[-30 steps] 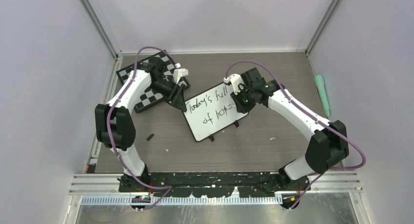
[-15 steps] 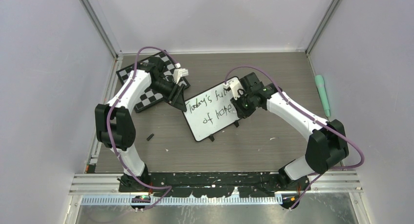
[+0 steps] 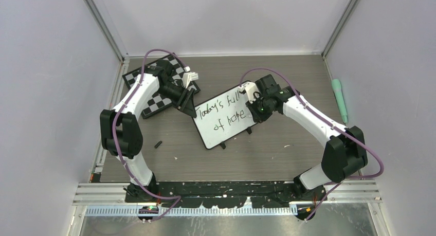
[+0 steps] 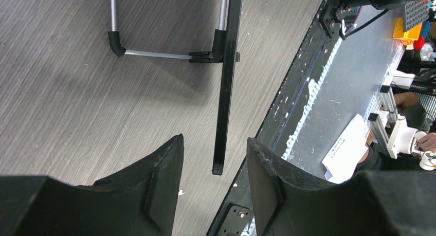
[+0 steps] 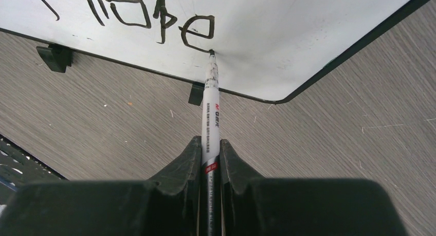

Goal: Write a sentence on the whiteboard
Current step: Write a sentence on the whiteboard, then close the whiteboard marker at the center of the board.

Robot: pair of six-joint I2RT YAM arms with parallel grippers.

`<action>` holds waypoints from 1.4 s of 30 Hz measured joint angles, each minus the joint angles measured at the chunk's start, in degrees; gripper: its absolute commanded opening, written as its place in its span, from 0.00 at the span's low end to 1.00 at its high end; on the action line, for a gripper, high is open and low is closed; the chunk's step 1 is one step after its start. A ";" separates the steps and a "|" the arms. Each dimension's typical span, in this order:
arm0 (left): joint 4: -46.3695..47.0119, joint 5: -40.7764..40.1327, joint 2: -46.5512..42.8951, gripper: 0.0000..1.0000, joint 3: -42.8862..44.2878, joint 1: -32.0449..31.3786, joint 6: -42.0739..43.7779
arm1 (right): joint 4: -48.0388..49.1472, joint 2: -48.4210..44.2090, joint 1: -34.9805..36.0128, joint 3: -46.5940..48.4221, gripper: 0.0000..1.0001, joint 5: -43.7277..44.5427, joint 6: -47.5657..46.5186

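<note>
Seen from above, your right arm (image 3: 308, 118) rises from its base at the near right. Its elbow bends out toward the right wall, and the forearm slants back and left to the right end of the whiteboard (image 3: 229, 129). The right tool (image 5: 210, 143) is closed on a black-and-white marker (image 5: 211, 115), whose tip touches the board just past the final "e". The sentence (image 3: 222, 111) reads "Today's full of hope" in two slanted lines.

Your left arm (image 3: 136, 94) bends near the left wall, and its forearm crosses above the chessboard (image 3: 154, 103) to the whiteboard's left corner. The left tool (image 4: 214, 138) has its fingers (image 4: 159, 189) apart on either side of the board's thin edge, with a gap on each side.

The whiteboard sits mid-table, turned at an angle and propped on a wire stand (image 4: 154, 54). The widest run of table (image 3: 267, 153) lies between the board and the arm bases, and a small black piece (image 3: 158, 143) lies at its left. A thick green tube (image 3: 339, 100) lies by the right wall, well apart from the board.
</note>
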 measured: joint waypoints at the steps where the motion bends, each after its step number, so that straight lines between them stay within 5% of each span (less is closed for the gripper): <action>1: 0.00 0.00 0.00 0.50 -0.02 0.00 0.00 | -0.11 0.00 -0.02 0.15 0.00 0.00 -0.04; 24: -0.02 -0.02 0.00 0.52 -0.02 0.00 -0.04 | -0.26 0.28 -1.25 0.87 0.00 0.46 -1.57; 42: 1.77 -0.76 -7.63 0.70 0.68 3.52 -2.21 | -5.07 -5.18 -1.25 5.42 0.00 -6.27 -0.92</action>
